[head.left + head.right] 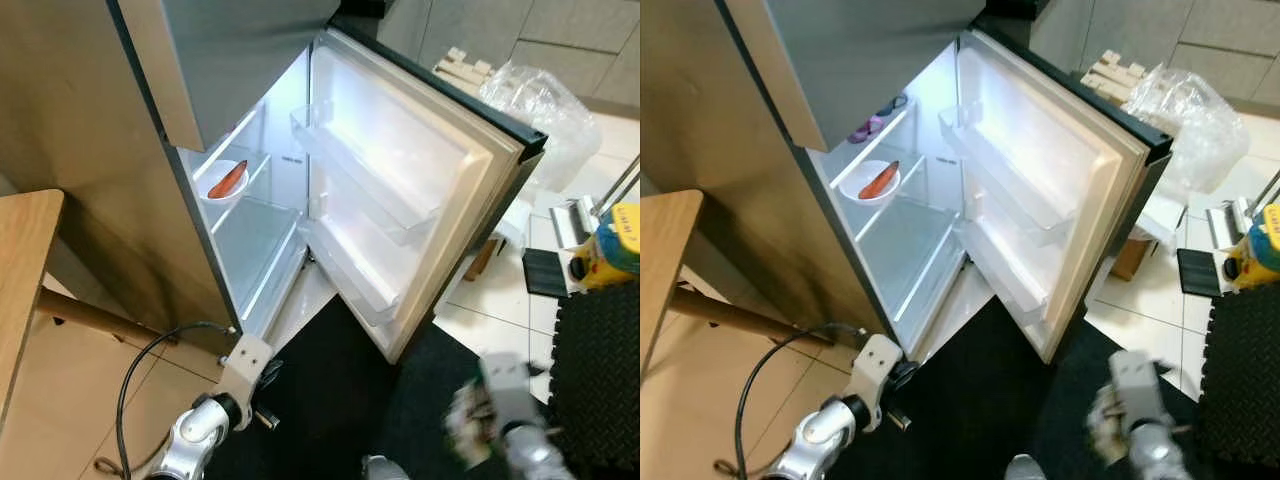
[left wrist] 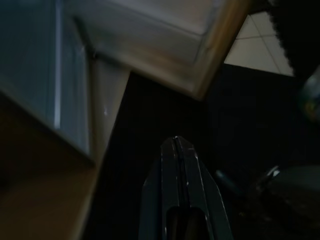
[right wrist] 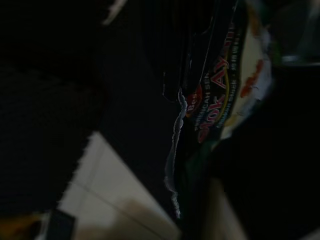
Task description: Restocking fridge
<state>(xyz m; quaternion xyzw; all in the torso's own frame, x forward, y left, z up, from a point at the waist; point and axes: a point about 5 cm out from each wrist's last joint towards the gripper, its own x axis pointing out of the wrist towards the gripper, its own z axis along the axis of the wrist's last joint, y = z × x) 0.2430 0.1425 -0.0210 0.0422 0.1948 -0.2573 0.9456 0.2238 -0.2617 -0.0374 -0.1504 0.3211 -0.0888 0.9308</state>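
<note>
The fridge stands open, and its door swings out to the right with bare door bins. On a glass shelf inside sits a white bowl holding a long orange-red item. My left gripper hangs low near the fridge's bottom corner, fingers pressed together and holding nothing. Low on the right, my right gripper is blurred. It is shut on a printed food packet with red and yellow lettering, held above the dark mat.
A wooden table stands at the left, with a black cable looping from my left gripper. A dark mat lies before the fridge. A clear plastic bag, a yellow-blue object and a black rubber mat crowd the right.
</note>
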